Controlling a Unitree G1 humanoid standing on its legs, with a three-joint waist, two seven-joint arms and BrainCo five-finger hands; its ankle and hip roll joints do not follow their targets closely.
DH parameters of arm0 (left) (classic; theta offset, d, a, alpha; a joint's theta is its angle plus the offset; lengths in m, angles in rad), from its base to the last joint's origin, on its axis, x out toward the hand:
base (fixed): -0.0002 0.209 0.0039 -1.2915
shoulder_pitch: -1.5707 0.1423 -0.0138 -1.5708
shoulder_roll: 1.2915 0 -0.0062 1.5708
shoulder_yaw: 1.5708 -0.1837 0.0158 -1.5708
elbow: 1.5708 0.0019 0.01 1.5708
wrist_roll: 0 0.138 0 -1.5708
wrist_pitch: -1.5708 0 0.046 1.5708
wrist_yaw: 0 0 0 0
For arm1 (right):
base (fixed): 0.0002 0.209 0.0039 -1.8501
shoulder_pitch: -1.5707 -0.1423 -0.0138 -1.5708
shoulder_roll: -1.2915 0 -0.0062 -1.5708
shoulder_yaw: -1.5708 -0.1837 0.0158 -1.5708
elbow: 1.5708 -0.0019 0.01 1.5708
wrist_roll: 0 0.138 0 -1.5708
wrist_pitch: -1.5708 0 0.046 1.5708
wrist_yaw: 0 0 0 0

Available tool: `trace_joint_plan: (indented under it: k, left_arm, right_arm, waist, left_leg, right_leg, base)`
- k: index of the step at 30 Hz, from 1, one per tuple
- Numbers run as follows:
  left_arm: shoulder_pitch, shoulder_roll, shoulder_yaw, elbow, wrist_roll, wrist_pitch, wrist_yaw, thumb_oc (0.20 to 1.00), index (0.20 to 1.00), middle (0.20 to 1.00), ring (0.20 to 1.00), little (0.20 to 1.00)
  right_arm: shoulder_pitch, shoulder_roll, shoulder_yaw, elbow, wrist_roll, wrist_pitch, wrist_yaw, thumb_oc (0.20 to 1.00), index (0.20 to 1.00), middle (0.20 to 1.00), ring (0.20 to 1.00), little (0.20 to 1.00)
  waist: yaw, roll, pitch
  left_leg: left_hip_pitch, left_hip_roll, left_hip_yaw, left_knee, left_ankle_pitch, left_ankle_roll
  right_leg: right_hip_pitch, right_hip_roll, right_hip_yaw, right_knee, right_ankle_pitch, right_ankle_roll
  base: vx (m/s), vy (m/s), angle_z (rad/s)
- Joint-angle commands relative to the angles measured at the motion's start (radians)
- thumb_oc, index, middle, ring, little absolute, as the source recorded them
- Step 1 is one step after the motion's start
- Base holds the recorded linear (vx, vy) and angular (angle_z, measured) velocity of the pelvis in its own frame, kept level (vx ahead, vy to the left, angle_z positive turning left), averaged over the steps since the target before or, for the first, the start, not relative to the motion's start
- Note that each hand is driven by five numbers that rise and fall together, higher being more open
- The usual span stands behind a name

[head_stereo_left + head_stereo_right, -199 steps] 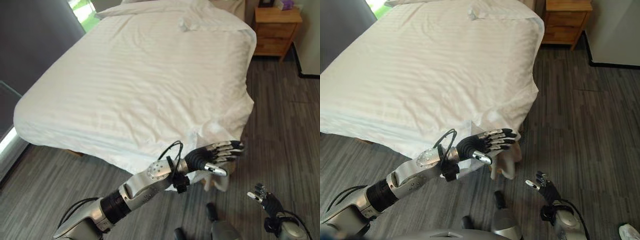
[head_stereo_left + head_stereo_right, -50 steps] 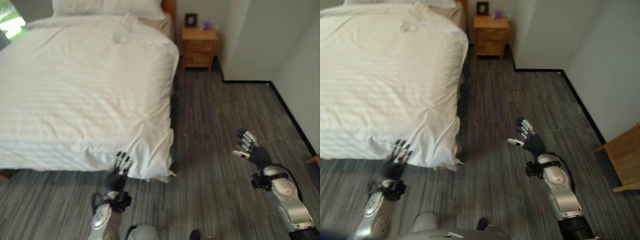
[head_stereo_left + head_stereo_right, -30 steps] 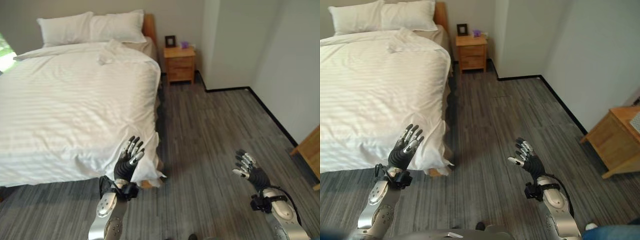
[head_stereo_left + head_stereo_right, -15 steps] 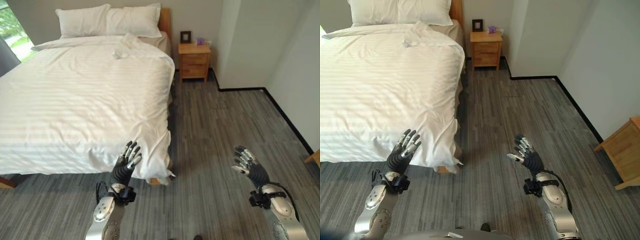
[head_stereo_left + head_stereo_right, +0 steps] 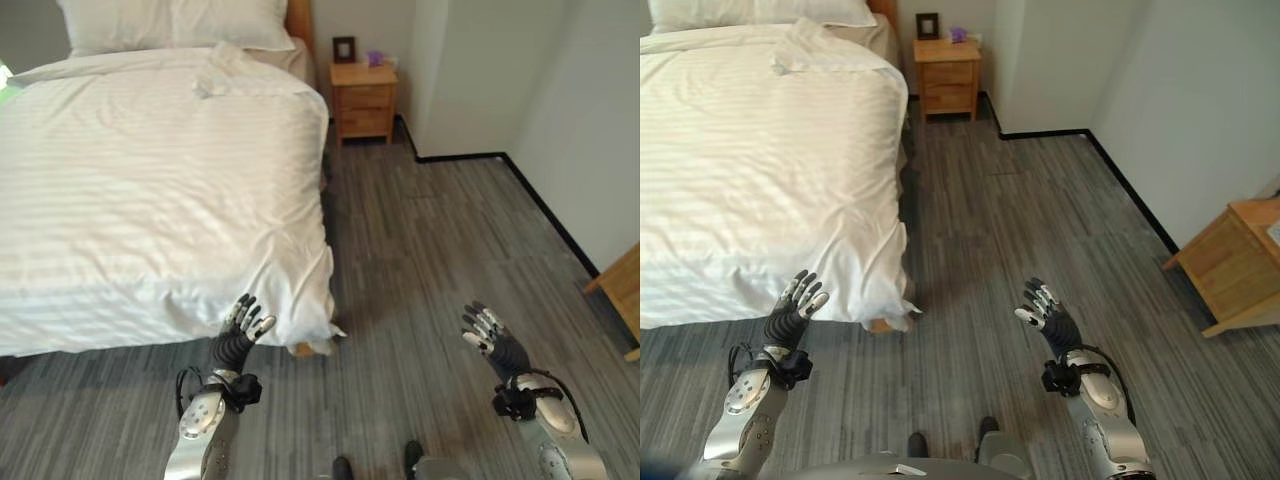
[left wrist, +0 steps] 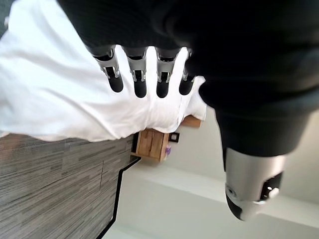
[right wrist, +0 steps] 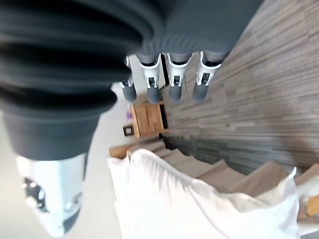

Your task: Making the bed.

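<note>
Facing white duvet (image 5: 150, 180), no legible writing

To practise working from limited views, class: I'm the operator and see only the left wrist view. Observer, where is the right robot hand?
Observer: The right robot hand is held over the floor, open, well apart from the duvet.
Operator: Are pillows in place?
Observer: Pillows lie at the head end, beyond the duvet's top edge.
Operator: Anything on my right?
Observer: A wooden cabinet stands on the floor, far to your right.
</note>
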Motion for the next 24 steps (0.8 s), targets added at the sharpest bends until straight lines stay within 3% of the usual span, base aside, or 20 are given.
trace_joint_plan:
  k: [1,2,4,6,7,8,10,11,12,13,17,20,22,24]
  left_arm:
    - [-0.024,0.056,0.045,-0.079,-0.008,-0.072,0.025,1.0,1.0,1.0,1.0,1.0]
    - [-0.022,0.058,0.054,-0.074,-0.009,-0.08,0.031,1.0,1.0,1.0,1.0,1.0]
    - [-0.018,0.053,0.063,-0.059,-0.019,-0.086,0.03,1.0,1.0,1.0,1.0,1.0]
    - [-0.007,0.037,0.069,-0.051,-0.05,-0.085,0.02,1.0,1.0,1.0,1.0,1.0]
    - [-0.019,0.011,0.061,-0.034,-0.095,-0.087,0.019,1.0,1.0,1.0,1.0,1.0]
    - [-0.025,-0.008,0.035,-0.009,-0.117,-0.074,-0.002,1.0,1.0,1.0,1.0,1.0]
    - [-0.024,-0.012,0.025,-0.019,-0.114,-0.067,-0.012,1.0,1.0,1.0,1.0,1.0]
    - [-0.023,-0.019,0.01,-0.031,-0.107,-0.065,-0.02,1.0,1.0,1.0,1.0,1.0]
    - [-0.022,-0.025,0.003,-0.037,-0.116,-0.059,-0.032,1.0,1.0,1.0,1.0,1.0]
    - [-0.023,-0.025,0.002,-0.037,-0.116,-0.059,-0.032,1.0,1.0,1.0,1.0,1.0]
    - [-0.037,-0.022,-0.015,-0.032,-0.097,-0.069,-0.039,1.0,1.0,1.0,1.0,1.0]
    - [-0.043,-0.021,-0.021,-0.033,-0.09,-0.069,-0.037,1.0,1.0,1.0,1.0,1.0]
    - [-0.052,-0.013,-0.021,-0.046,-0.079,-0.068,-0.028,1.0,1.0,1.0,1.0,1.0]
    - [-0.046,-0.012,-0.01,-0.053,-0.082,-0.07,-0.023,1.0,1.0,1.0,1.0,1.0]
  right_arm:
    - [-0.064,0.023,-0.011,-0.04,-0.032,-0.072,-0.02,1.0,1.0,1.0,1.0,1.0]
    - [-0.093,0.022,0.003,-0.04,-0.023,-0.078,-0.023,1.0,1.0,1.0,1.0,1.0]
    - [-0.115,0.017,0.02,-0.037,0.003,-0.085,-0.02,1.0,1.0,1.0,1.0,1.0]
    - [-0.134,-0.016,0.029,-0.029,-0.011,-0.084,-0.017,1.0,1.0,1.0,1.0,1.0]
    - [-0.139,-0.035,0.02,-0.036,-0.021,-0.096,-0.024,1.0,1.0,1.0,1.0,1.0]
    - [-0.141,-0.068,0.011,-0.033,-0.032,-0.102,-0.028,1.0,1.0,1.0,1.0,1.0]
    - [-0.134,-0.083,0.006,-0.029,-0.035,-0.099,-0.031,1.0,1.0,1.0,1.0,1.0]
    - [-0.126,-0.094,0.001,-0.001,-0.02,-0.089,-0.028,1.0,1.0,1.0,1.0,1.0]
    - [-0.114,-0.098,-0.01,0.003,-0.013,-0.075,-0.017,1.0,1.0,1.0,1.0,1.0]
    - [-0.114,-0.098,-0.011,0.003,-0.013,-0.075,-0.017,1.0,1.0,1.0,1.0,1.0]
    - [-0.091,-0.085,-0.033,0.015,-0.019,-0.079,-0.009,1.0,1.0,1.0,1.0,1.0]
    - [-0.084,-0.068,-0.038,0.011,-0.03,-0.08,-0.009,1.0,1.0,1.0,1.0,1.0]
    - [-0.08,-0.038,-0.032,0.035,-0.048,-0.081,-0.018,1.0,1.0,1.0,1.0,1.0]
    - [-0.08,-0.03,-0.023,0.038,-0.039,-0.078,-0.01,1.0,1.0,1.0,1.0,1.0]
  waist:
    - [0.038,-0.035,-0.033]
    - [0.054,-0.047,-0.046]
    - [0.061,-0.05,-0.055]
    - [0.068,-0.038,-0.053]
    - [0.058,-0.027,-0.039]
    - [0.047,-0.045,-0.02]
    - [0.042,-0.054,-0.011]
    - [0.061,-0.071,-0.007]
    - [0.063,-0.083,-0.012]
    - [0.063,-0.085,-0.014]
    - [0.056,-0.08,-0.04]
    - [0.047,-0.063,-0.048]
    - [0.039,-0.055,-0.076]
    - [0.04,-0.056,-0.082]
  left_leg:
    - [0.103,0.131,-0.094,-0.026,-0.027,-0.109]
    - [0.115,0.164,-0.065,-0.025,-0.02,-0.141]
    - [0.106,0.217,-0.059,-0.012,0.002,-0.179]
    - [0.066,0.283,-0.081,0.058,0.102,-0.206]
    - [0.022,0.326,-0.081,0.153,0.181,-0.22]
    - [-0.031,0.346,-0.059,0.278,0.245,-0.201]
    - [-0.051,0.35,-0.052,0.327,0.255,-0.193]
    - [-0.108,0.255,-0.133,0.375,0.221,-0.182]
    - [-0.145,0.164,-0.139,0.361,0.145,-0.164]
    - [-0.147,0.162,-0.138,0.358,0.148,-0.162]
    - [-0.109,0.027,-0.044,0.175,0.04,-0.09]
    - [-0.068,0.011,-0.022,0.121,0.038,-0.083]
    - [0.009,-0.005,-0.045,0.012,0.038,-0.07]
    - [0.024,-0.008,-0.054,-0.005,0.037,-0.063]
  right_leg:
    - [0.085,-0.117,-0.121,-0.171,0.197,0.047]
    - [0.101,-0.127,-0.169,-0.215,0.203,0.075]
    - [0.136,-0.08,-0.174,-0.26,0.121,0.069]
    - [0.147,-0.016,-0.17,-0.256,0.077,0.033]
    - [0.176,0.024,-0.185,-0.262,0.057,0.004]
    - [0.204,0.044,-0.208,-0.278,0.048,-0.038]
    - [0.219,0.056,-0.214,-0.292,0.046,-0.055]
    - [0.236,0.057,-0.196,-0.32,0.046,-0.058]
    - [0.253,0.066,-0.194,-0.333,0.042,-0.063]
    - [0.25,0.064,-0.194,-0.334,0.044,-0.062]
    - [0.241,0.109,-0.205,-0.328,0.038,-0.056]
    - [0.239,0.125,-0.208,-0.317,0.023,-0.051]
    - [0.238,0.138,-0.211,-0.303,0.021,-0.044]
    - [0.243,0.139,-0.208,-0.301,0.018,-0.042]
  base:
    - [0.13,-0.624,-0.22]
    - [0.1,-0.532,-0.53]
    - [0.06,-0.553,-0.51]
    - [0.03,-0.502,-0.19]
    - [-0.02,-0.594,-0.17]
    - [-0.01,-0.588,0.16]
    - [0.03,-0.352,0.24]
    - [0.08,-0.344,0.04]
    - [0.08,-0.34,-0.03]
    - [0.08,-0.203,-0.06]
    - [0.06,-0.093,-0.09]
    - [0.04,0.015,0.02]
    - [0.16,0.045,-0.22]
    - [0.09,0.034,-0.08]
